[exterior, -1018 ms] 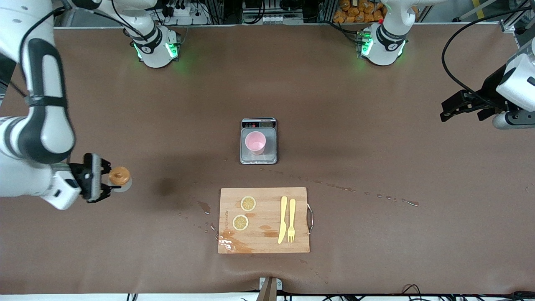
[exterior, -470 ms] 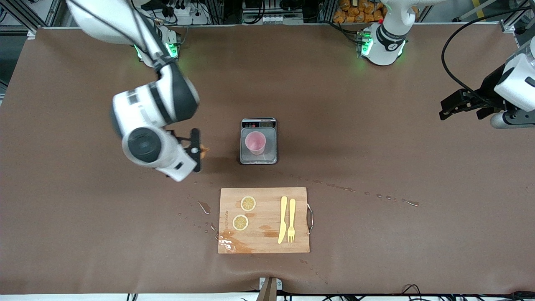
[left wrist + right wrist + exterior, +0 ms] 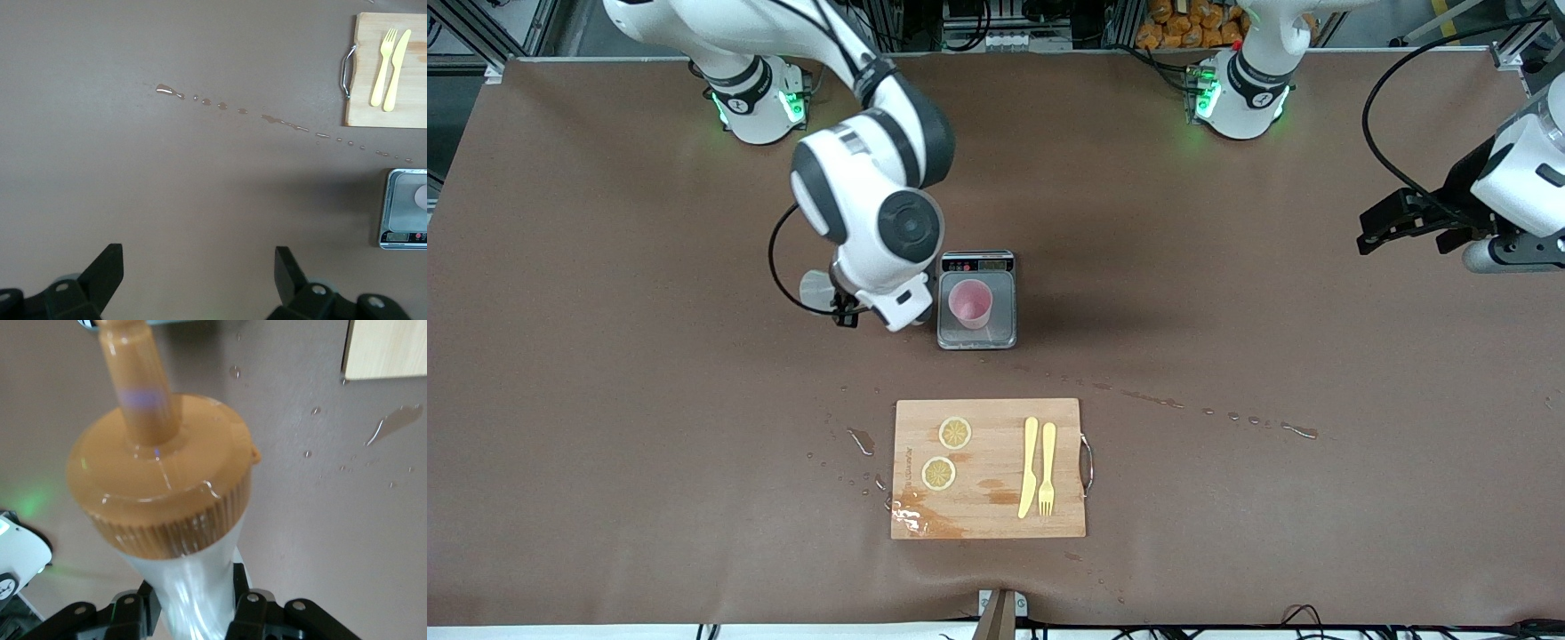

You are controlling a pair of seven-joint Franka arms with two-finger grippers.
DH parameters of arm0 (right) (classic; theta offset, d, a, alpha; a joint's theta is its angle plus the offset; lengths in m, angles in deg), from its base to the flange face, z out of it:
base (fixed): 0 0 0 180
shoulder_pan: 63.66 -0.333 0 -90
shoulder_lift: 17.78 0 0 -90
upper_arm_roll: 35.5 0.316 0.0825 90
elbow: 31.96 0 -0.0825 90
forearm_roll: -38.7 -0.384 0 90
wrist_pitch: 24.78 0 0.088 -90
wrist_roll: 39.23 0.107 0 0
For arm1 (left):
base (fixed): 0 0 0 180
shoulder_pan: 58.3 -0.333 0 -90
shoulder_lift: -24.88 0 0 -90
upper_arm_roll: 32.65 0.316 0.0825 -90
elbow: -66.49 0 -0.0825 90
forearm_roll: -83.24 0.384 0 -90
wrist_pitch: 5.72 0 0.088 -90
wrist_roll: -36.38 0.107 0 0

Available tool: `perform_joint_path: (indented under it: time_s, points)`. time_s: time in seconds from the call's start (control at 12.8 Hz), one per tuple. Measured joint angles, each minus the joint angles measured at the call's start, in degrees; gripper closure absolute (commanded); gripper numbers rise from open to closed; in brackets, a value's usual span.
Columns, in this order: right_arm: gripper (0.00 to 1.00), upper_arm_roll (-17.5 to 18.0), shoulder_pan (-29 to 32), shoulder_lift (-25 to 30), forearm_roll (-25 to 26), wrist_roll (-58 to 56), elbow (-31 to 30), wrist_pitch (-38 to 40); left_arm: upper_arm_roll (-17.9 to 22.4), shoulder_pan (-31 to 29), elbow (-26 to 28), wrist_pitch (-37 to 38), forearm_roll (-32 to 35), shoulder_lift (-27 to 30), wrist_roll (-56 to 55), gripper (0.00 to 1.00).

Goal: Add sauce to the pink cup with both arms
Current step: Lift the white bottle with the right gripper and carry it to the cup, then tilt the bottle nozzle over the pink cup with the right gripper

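The pink cup (image 3: 970, 303) stands upright on the grey scale (image 3: 1000, 333) at mid-table; its edge also shows in the left wrist view (image 3: 421, 197). My right gripper (image 3: 843, 311) is beside the scale, toward the right arm's end, mostly hidden under its wrist. It is shut on the sauce bottle (image 3: 815, 289). In the right wrist view its fingers (image 3: 250, 613) squeeze the translucent body (image 3: 193, 587) below the orange cap (image 3: 160, 487) and nozzle. My left gripper (image 3: 1405, 218) is open and empty, held up over the left arm's end of the table; it also shows in the left wrist view (image 3: 198, 267).
A wooden cutting board (image 3: 996, 516) lies nearer the front camera than the scale, with two lemon slices (image 3: 955, 433), a yellow knife (image 3: 1029, 467) and a fork (image 3: 1047, 468). Liquid drops (image 3: 1227, 416) trail across the brown table toward the left arm's end.
My right arm has swung from the right arm's end of the table to beside the scale, carrying the sauce bottle. The left arm has barely moved.
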Motion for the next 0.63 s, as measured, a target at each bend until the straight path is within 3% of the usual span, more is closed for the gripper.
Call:
perform_joint_path:
  time_s: [0.47, 0.63]
  points:
    - [1.0, 0.1, -13.1, -2.9, 18.5, 8.3, -0.1, 4.2, 0.0, -0.1, 0.3, 0.1, 0.0, 0.0, 0.0, 0.0]
    - [1.0, 0.0, -14.7, -5.3, 22.8, 9.9, -0.1, 5.2, 0.0, -0.1, 0.4, 0.1, 0.0, 0.0, 0.0, 0.0]
